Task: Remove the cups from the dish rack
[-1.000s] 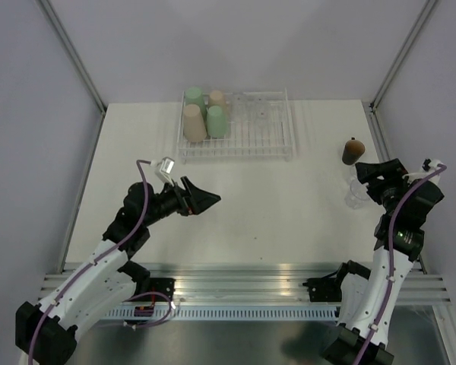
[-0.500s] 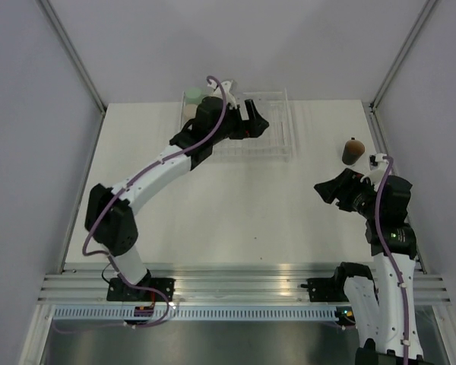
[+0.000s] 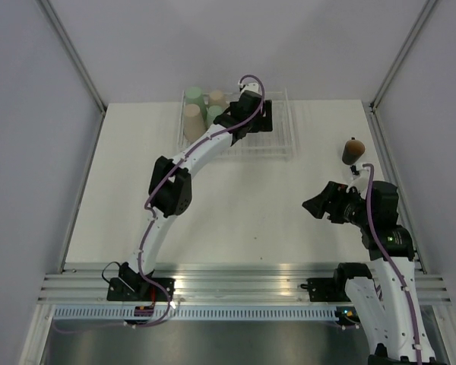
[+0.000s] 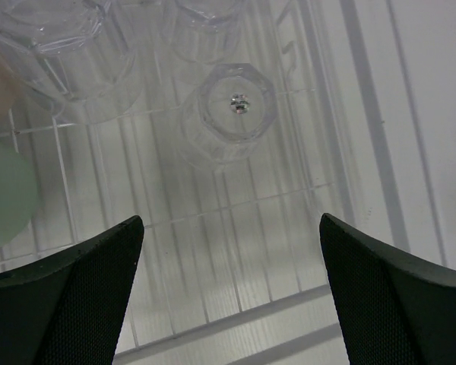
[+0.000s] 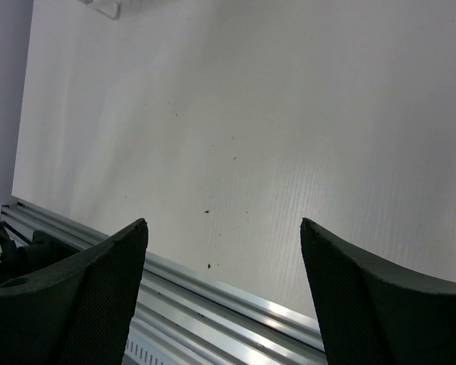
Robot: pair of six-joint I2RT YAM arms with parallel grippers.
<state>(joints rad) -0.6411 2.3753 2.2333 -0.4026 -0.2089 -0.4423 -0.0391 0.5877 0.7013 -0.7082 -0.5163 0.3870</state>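
Observation:
The white wire dish rack (image 3: pixel 283 141) stands at the back of the table. Green (image 3: pixel 194 96) and beige (image 3: pixel 191 123) tumblers stand upside down in its left end. My left gripper (image 3: pixel 263 122) is open above the rack's middle, holding nothing. In the left wrist view its jaws (image 4: pixel 229 228) stand wide apart above the rack wires (image 4: pixel 175 220), just short of an upturned clear cup (image 4: pixel 232 110); more clear cups (image 4: pixel 61 46) lie beyond and a green tumbler (image 4: pixel 4 194) is at the left. The dark brown cup (image 3: pixel 353 150) stands on the table at the right. My right gripper (image 3: pixel 310 207) is open and empty.
The right wrist view shows its open gripper (image 5: pixel 222 224) over bare white table, with the aluminium rail (image 5: pixel 213 293) along the near edge. Grey walls and frame posts close in the table on three sides.
My left arm has swung from the near left of the table out over the rack. My right gripper has drawn left and nearer, away from the dark brown cup.

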